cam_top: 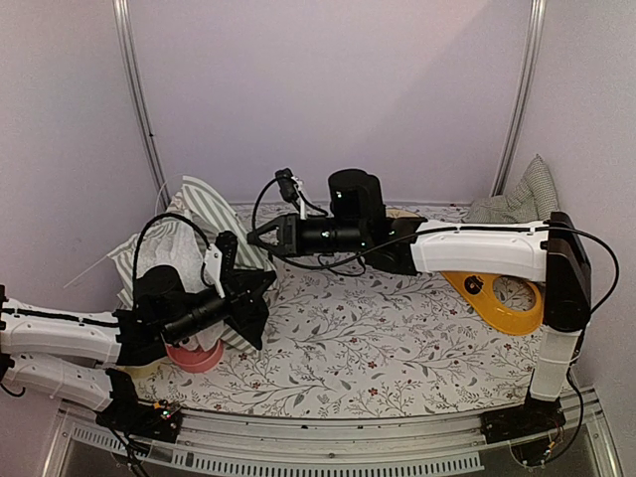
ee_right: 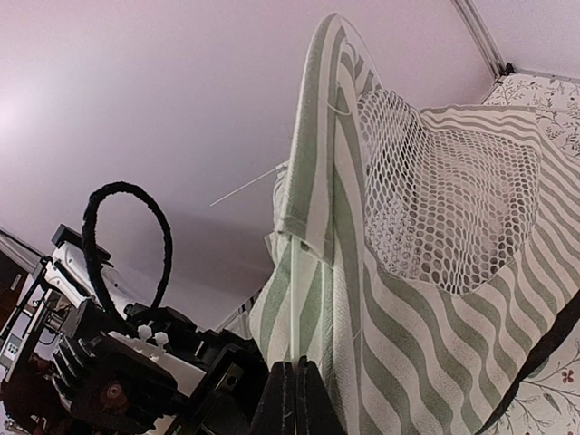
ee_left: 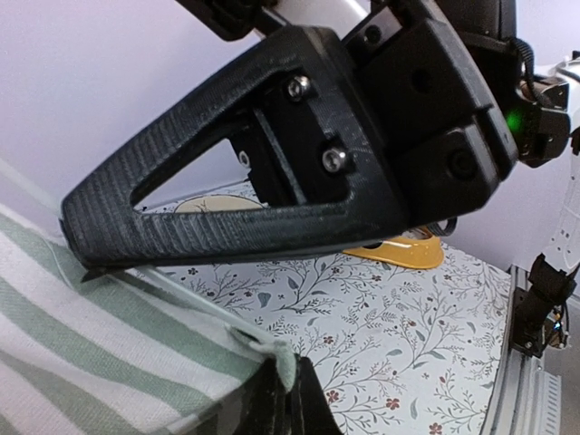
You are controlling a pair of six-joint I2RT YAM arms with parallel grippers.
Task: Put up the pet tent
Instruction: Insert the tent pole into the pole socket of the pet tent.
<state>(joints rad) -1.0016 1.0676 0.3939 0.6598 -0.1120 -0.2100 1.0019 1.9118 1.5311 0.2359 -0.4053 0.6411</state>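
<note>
Raising step: pet tent half-slumped at far-left corner of surface, left end effector clamped on its hem, right end effector pinching its thin pole; next, probably lift and spread.

A floral tablecloth covers the table. At its right side lies a yellow plastic piece, a checked cushion sits past its back right corner, and a pink bowl rests near its front left.
</note>
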